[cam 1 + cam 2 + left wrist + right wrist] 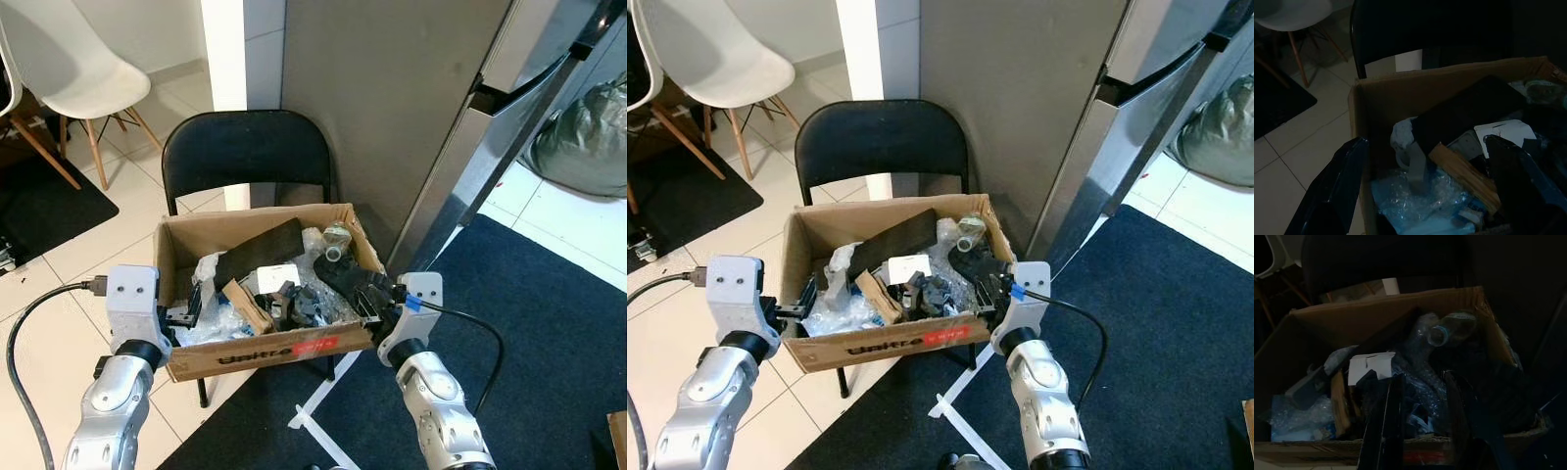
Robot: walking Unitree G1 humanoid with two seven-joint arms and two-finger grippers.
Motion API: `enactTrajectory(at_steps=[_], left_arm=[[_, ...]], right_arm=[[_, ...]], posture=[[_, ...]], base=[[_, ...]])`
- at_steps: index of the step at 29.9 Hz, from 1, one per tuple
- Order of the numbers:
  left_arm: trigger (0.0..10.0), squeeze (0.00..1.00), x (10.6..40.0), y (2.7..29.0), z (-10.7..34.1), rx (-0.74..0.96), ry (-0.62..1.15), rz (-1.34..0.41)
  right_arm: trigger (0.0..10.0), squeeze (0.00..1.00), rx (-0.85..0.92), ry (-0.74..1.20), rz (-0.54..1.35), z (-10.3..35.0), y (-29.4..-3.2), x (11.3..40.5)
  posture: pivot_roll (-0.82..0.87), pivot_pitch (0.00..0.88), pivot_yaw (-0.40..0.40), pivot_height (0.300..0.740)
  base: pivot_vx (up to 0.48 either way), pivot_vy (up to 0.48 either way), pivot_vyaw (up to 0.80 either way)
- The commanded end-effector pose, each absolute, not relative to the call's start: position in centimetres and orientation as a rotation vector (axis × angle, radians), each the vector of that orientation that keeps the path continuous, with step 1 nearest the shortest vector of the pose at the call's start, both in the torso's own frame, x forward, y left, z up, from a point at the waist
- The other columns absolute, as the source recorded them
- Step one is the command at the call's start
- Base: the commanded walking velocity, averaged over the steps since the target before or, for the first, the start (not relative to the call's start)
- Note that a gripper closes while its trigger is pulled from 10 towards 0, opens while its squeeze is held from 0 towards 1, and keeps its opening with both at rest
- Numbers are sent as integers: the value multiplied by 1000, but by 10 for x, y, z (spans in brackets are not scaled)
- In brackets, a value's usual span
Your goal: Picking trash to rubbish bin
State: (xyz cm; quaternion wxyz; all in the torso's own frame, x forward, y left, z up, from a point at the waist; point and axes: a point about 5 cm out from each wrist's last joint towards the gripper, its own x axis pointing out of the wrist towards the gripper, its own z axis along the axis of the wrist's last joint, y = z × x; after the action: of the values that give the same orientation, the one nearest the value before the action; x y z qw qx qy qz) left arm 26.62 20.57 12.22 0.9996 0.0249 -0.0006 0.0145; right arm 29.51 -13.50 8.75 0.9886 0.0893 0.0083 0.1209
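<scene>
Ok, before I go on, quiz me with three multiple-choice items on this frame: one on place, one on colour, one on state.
1. The cardboard box sits on:
A. the black folding chair
B. the floor
C. a table

2. The rug beside the chair is:
A. red
B. dark blue
C. white

3. The left gripper has its fingers:
A. shut on a bottle
B. shut on nothing
C. open astride the box wall

Key: 1 A, the box rests on the seat. 2 B, navy carpet. 3 C, the left wrist view shows one finger outside the wall and one inside.
</scene>
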Motion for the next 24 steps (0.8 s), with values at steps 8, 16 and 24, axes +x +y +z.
enactTrajectory(at_steps=[8, 16, 24], left_arm=[[10000, 0, 267, 204, 119, 58, 12, 18], [10000, 0, 265, 203, 117, 65, 17, 12], [10000, 0, 265, 201, 116, 68, 21, 1]], right_arm=[[10000, 0, 176, 42, 210, 80, -141, 291], [10000, 0, 195, 54, 203, 78, -142, 289], [10000, 0, 190, 52, 188, 79, -145, 289]], posture=[[36, 136, -60, 740], [34, 139, -58, 740], [31, 142, -53, 740]], base=[[0, 0, -687], [0, 0, -800], [0, 0, -800]])
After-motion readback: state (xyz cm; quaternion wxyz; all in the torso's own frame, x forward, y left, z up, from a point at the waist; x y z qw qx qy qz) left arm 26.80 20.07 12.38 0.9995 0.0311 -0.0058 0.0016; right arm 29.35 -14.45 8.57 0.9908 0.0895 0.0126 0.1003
